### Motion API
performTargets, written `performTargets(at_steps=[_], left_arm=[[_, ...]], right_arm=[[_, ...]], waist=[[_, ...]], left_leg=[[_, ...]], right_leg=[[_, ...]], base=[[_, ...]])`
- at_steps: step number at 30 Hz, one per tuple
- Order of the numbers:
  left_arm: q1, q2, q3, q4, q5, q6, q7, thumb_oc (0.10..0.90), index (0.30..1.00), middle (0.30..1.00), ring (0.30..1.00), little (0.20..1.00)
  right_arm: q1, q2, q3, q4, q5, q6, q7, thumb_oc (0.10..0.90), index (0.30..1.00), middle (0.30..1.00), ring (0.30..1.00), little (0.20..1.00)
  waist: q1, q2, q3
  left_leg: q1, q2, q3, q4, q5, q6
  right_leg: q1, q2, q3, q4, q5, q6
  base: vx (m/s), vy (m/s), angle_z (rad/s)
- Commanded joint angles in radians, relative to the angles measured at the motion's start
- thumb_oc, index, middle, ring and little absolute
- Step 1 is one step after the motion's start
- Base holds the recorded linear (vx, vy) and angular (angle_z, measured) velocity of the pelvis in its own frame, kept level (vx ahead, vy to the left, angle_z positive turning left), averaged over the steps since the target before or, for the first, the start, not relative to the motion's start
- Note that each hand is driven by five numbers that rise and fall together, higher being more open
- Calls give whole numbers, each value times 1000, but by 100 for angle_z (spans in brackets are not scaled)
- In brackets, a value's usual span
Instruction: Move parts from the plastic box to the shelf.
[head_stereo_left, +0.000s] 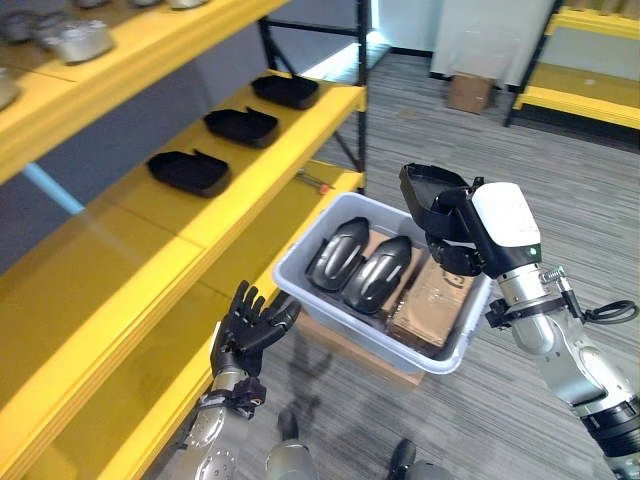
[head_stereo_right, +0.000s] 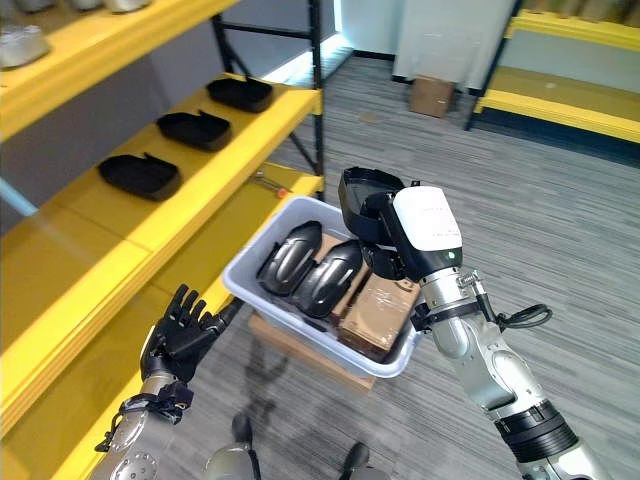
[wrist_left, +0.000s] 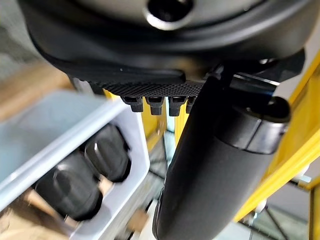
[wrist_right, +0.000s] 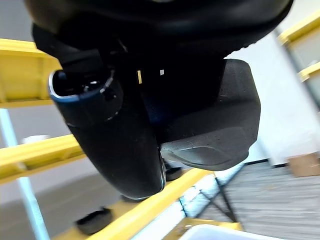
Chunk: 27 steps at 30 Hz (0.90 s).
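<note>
The right hand (head_stereo_left: 462, 232) has its fingers curled round a black moulded plastic shell part (head_stereo_left: 428, 190), held above the pale grey plastic box (head_stereo_left: 300, 262) where two more glossy black shells (head_stereo_left: 360, 262) lie just below it. The part looks light, stiff and smooth, so it may be slippery and best gripped at its rim. No writing is legible; the left hand (head_stereo_left: 248, 325) hangs spread beside the box, by the yellow shelf (head_stereo_left: 240, 175).

The box (head_stereo_left: 300, 262) is pale smooth plastic. The parts (head_stereo_left: 362, 262) inside look shiny black plastic. The shelf (head_stereo_left: 250, 165) is smooth yellow. The cartons (head_stereo_left: 432, 303) are brown cardboard.
</note>
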<state>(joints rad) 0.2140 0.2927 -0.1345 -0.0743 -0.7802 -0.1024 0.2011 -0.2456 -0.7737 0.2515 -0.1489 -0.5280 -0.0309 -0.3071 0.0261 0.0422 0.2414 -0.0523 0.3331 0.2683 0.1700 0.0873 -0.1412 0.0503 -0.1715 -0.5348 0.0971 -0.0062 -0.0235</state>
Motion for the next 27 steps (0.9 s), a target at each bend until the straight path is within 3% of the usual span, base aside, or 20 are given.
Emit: performTargets(at_steps=[1,2,3,4,5,6,11,21,27], left_arm=[[-90,45,9,-150,-5,-85,-60,900,1000,1000,1000,1000],[-89,45,8,-150,-5,-85,-60,900,1000,1000,1000,1000],[-98,43,-4,-146,-5,-81,-63,900,1000,1000,1000,1000],[-99,43,-7,-145,-6,-81,-64,900,1000,1000,1000,1000],[-110,47,-14,-147,5,-83,-66,900,1000,1000,1000,1000],[-107,51,-10,-149,6,-83,-70,900,1000,1000,1000,1000],[-98,66,7,-161,14,-85,-73,900,1000,1000,1000,1000],[-77,72,30,-178,46,-88,-58,900,1000,1000,1000,1000],[-69,77,51,-186,55,-96,-47,900,1000,1000,1000,1000]], right_arm=[[-157,-25,-135,-75,-15,-47,-131,400,300,300,300,300],[-153,-26,-137,-77,-15,-46,-130,400,300,300,300,300],[-121,-37,-173,-81,-23,-43,-131,400,300,300,300,300],[-117,-38,-175,-83,-23,-43,-131,400,300,300,300,300],[-98,-36,-194,-79,-20,-41,-124,400,300,300,300,300],[-92,-36,-201,-81,-18,-40,-122,400,300,300,300,300],[-111,-19,-201,-91,-33,-39,-117,400,300,300,300,300],[-138,19,-168,-89,-47,-34,-92,400,300,300,300,300],[-209,51,-118,-74,-47,-29,-91,400,300,300,300,300]], waist=[[-29,7,-64],[-29,7,-65],[-40,25,-92],[-40,25,-93],[-39,24,-104],[-40,20,-108],[-13,-15,-118],[16,-80,-135],[50,-130,-117]], left_leg=[[105,41,37,-111,57,-47],[109,38,38,-119,60,-45],[130,23,70,-199,55,-44],[131,20,68,-202,56,-43],[133,-23,52,-209,31,-24],[136,-30,55,-210,25,-20],[148,-90,65,-207,-20,12],[157,-182,46,-245,-69,67],[149,-250,31,-232,-116,112]], right_leg=[[8,-14,8,20,-95,96],[9,-16,7,20,-94,98],[16,-40,-25,42,-89,113],[16,-42,-27,43,-89,114],[34,-86,-51,44,-53,139],[39,-94,-55,48,-48,141],[56,-164,-67,47,3,186],[54,-216,-52,23,69,236],[46,-273,-24,31,163,274]], base=[[11,152,108],[58,221,93],[47,172,99],[111,355,119],[98,212,76],[136,278,58],[71,144,15],[42,133,1],[48,172,3]])
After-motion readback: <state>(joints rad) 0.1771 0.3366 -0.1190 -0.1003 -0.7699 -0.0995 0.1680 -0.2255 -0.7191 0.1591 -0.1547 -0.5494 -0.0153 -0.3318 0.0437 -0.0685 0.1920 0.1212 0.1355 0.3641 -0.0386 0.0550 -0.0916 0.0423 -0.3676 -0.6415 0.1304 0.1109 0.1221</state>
